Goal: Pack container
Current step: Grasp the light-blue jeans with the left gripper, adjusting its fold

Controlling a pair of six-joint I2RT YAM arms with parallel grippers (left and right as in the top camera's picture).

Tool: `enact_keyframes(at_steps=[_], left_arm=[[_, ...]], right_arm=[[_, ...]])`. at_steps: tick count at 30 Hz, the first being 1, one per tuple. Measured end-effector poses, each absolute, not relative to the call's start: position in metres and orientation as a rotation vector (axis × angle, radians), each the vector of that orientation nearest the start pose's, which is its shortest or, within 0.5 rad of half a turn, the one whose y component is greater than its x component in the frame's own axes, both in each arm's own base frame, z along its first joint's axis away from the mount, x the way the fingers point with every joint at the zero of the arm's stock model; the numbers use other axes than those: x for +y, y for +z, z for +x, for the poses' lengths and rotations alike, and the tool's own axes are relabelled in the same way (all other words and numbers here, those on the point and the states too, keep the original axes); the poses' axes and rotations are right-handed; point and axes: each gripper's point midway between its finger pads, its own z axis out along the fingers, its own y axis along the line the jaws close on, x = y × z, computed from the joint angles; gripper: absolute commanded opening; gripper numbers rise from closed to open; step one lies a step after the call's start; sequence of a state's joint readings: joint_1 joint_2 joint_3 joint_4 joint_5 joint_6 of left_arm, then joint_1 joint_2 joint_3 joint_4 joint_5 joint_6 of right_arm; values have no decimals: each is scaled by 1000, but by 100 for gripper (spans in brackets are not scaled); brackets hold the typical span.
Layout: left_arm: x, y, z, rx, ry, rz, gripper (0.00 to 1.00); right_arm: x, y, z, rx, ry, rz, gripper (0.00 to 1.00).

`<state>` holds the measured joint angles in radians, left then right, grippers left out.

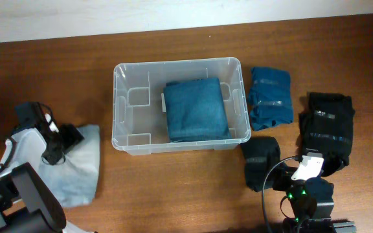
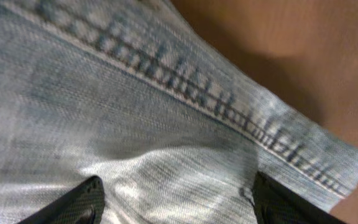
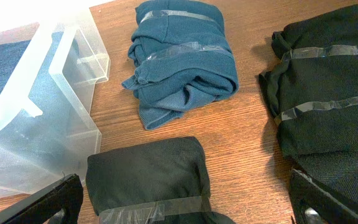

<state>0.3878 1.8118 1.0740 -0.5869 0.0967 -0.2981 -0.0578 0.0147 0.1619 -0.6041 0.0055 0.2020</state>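
The container [image 1: 118, 107], a clear plastic bin, stands at the table's middle with a folded blue cloth [image 1: 197, 110] inside. It also shows in the right wrist view [image 3: 73, 59]. A light denim piece [image 1: 83, 169] lies at the left. My left gripper [image 1: 62, 141] is open right over it, with denim [image 2: 166, 112] filling the wrist view between the fingers [image 2: 176, 202]. My right gripper [image 1: 289, 173] is open and low over a small black taped bundle [image 3: 145, 171], its fingers [image 3: 185, 208] apart on either side.
A teal taped bundle [image 1: 271, 97] lies just right of the bin and also shows in the right wrist view [image 3: 182, 59]. A larger black taped bundle [image 1: 329, 126] lies further right, by the right finger in the right wrist view [image 3: 328, 99]. A white wall runs along the back.
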Motion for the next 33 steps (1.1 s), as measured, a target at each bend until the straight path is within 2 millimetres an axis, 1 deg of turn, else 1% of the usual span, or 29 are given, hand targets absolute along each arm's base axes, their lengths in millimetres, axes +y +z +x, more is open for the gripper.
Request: enact_keyframes(at_steps=[1, 4, 6, 10, 12, 16, 20, 23, 27, 28, 29, 30, 33], left_arm=[[126, 13, 349, 2698, -125, -971, 79], [141, 18, 376, 2539, -164, -1069, 84], [150, 22, 391, 2441, -207, -1118, 84], [160, 30, 419, 2290, -338, -1134, 84], [159, 33, 426, 2256, -419, -1122, 84], [156, 40, 425, 2241, -580, -1107, 84], [151, 46, 411, 2287, -711, -1084, 85], [158, 56, 386, 2325, -751, -1093, 85], [181, 69, 350, 2335, -696, -1161, 85], [189, 70, 342, 2333, -670, -1175, 87], [198, 71, 334, 2332, -645, -1193, 87], [206, 70, 327, 2331, -618, -1210, 92], [230, 66, 306, 2335, -528, -1242, 94]], right_arm=[[-13, 104, 210, 2011, 85, 266, 98], [-13, 104, 210, 2011, 85, 266, 98], [-13, 104, 210, 2011, 86, 267, 98], [-13, 104, 210, 2011, 86, 267, 98], [-13, 104, 210, 2011, 86, 267, 98], [-13, 104, 210, 2011, 85, 266, 98], [-13, 104, 210, 2011, 86, 267, 98], [-13, 104, 210, 2011, 86, 267, 98], [-13, 104, 210, 2011, 85, 266, 98], [-13, 104, 210, 2011, 86, 267, 98], [-13, 104, 210, 2011, 86, 267, 98], [-13, 104, 210, 2011, 86, 267, 98], [-13, 104, 210, 2011, 86, 267, 98]])
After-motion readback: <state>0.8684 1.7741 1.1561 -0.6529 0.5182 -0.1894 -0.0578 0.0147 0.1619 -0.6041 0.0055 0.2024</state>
